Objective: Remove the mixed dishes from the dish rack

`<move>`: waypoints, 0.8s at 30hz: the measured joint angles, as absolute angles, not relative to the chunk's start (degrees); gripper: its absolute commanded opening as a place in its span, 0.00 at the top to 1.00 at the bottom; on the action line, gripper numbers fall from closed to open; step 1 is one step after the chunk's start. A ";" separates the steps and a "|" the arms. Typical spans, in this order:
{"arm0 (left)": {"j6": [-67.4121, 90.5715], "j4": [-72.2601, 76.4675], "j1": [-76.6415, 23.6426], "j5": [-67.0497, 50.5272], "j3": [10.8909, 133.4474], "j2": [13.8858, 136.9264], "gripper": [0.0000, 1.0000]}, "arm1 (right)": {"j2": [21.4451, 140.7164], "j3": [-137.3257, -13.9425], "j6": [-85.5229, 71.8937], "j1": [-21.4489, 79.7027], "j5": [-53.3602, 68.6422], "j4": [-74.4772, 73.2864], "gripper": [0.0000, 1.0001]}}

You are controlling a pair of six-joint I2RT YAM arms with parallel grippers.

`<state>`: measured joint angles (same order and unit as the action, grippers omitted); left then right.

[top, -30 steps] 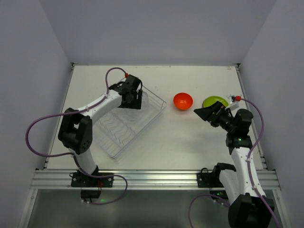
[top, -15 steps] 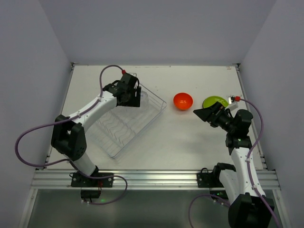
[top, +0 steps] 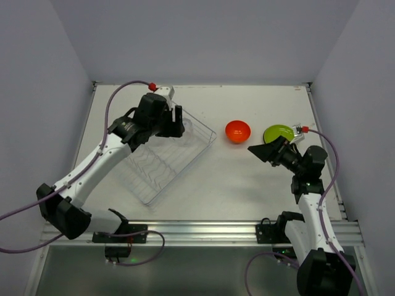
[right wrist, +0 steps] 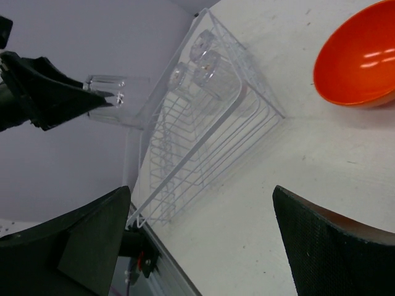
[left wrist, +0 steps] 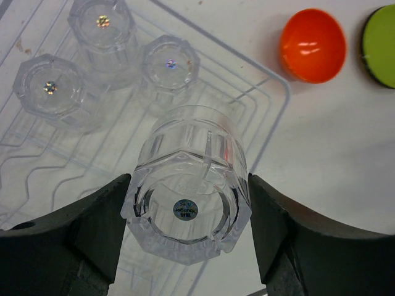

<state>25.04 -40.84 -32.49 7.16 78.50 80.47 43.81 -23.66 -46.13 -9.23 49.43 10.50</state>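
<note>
Bowl (left wrist: pixel 312 44): glossy orange-red.
Plate (left wrist: pixel 381 46): lime-green, dark edge.
Nearest tumbler (left wrist: pixel 188 179): clear, faceted; small dark round label on base.
Other tumblers (left wrist: pixel 168 65): clear, faceted.
Dish rack (left wrist: pixel 37 172): see-through, wavy wire ridges.
Surface (left wrist: pixel 333 160): white.

One clear tumbler (left wrist: pixel 188 179) held above the dish rack (left wrist: pixel 287 98).

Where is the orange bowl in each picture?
Top external: the orange bowl is in the middle, right of the dish rack.
Left wrist: top right, past the rack's corner.
Right wrist: top right, cut off by the picture edge.
Shared landmark: the dish rack, left of the bowl in every view.
</note>
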 measured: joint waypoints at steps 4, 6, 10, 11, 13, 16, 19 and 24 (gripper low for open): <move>26.85 -36.80 -33.93 3.42 75.55 71.35 1.00 | 43.86 -20.78 -50.54 -7.38 55.42 21.08 0.01; 28.62 -32.08 -34.20 -0.10 71.09 65.73 1.00 | 43.79 -19.40 -53.43 -5.08 58.52 28.82 0.01; 34.74 -21.47 -34.28 -7.33 59.13 56.42 1.00 | 43.44 -18.50 -57.25 0.82 62.46 40.58 0.01; 36.88 -18.59 -34.30 -9.08 55.83 54.54 1.00 | 43.03 -18.50 -57.65 2.61 62.76 42.46 0.01; 42.06 -10.63 -34.33 -12.40 48.38 51.40 1.00 | 41.98 -18.50 -57.91 6.31 62.96 45.65 0.01; 49.91 -0.05 -34.61 -16.71 39.64 49.15 1.00 | 40.69 -18.50 -57.28 11.44 61.98 47.83 0.01; 57.14 10.13 -35.59 -19.57 33.80 49.25 1.00 | 40.56 -18.41 -55.79 16.80 60.49 49.43 0.01; 63.70 20.71 -39.99 -21.06 30.79 51.70 1.00 | 43.86 -18.41 -55.31 21.32 59.02 54.65 0.04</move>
